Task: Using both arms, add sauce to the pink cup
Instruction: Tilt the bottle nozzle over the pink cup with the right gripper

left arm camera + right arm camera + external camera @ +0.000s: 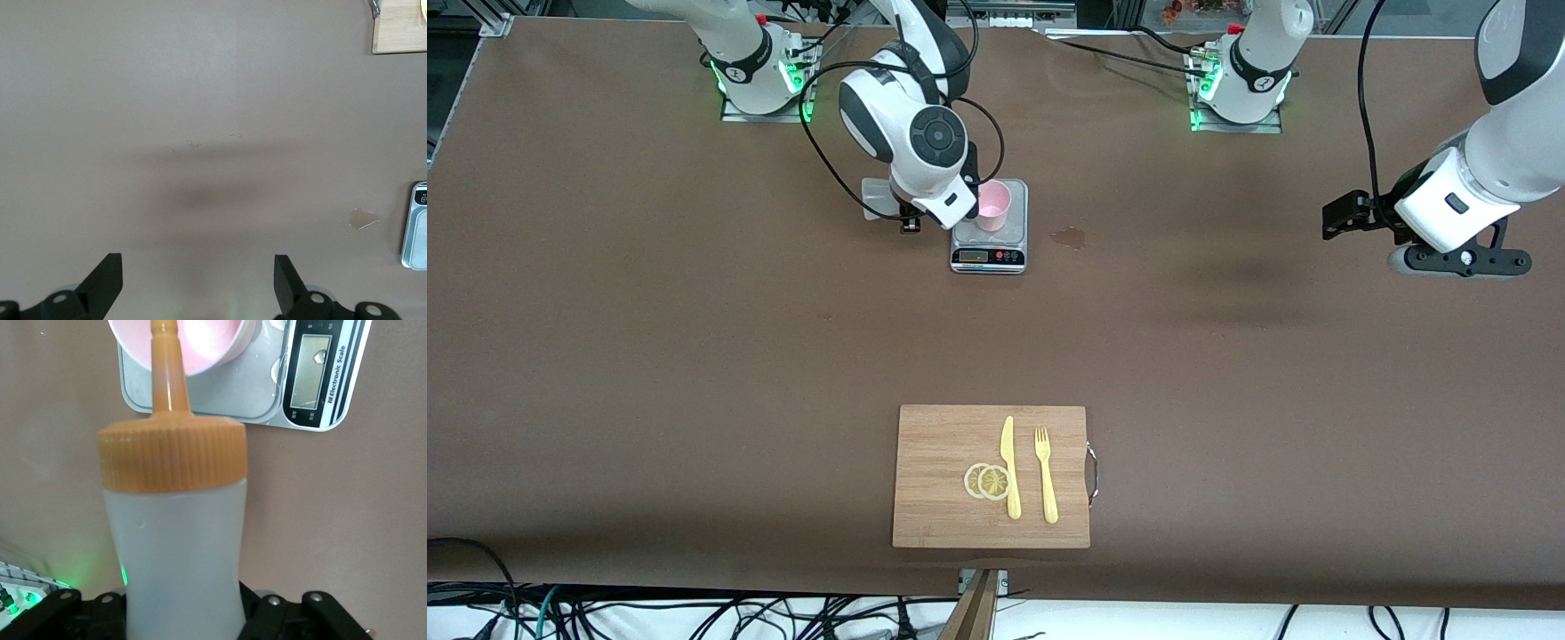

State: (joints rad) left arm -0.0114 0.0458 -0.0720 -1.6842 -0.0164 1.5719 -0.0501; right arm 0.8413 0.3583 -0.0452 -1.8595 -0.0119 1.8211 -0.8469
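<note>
The pink cup (993, 204) stands on a small kitchen scale (989, 256) toward the right arm's end of the table. My right gripper (910, 220) is shut on the sauce bottle (879, 197), gripping its translucent body. The bottle is tipped over toward the cup. In the right wrist view the sauce bottle (180, 547) fills the middle, and its orange nozzle (167, 380) reaches over the rim of the pink cup (213, 343). My left gripper (1343, 218) waits open and holds nothing above bare table at the left arm's end, its fingers wide apart around the left gripper's centre (199, 273).
A wooden cutting board (943, 480) lies near the front camera with a yellow knife (1009, 467), a yellow fork (1045, 476) and two lemon slices (987, 481). A small wet spot (1069, 236) marks the table beside the scale. The scale's display (313, 373) faces the front camera.
</note>
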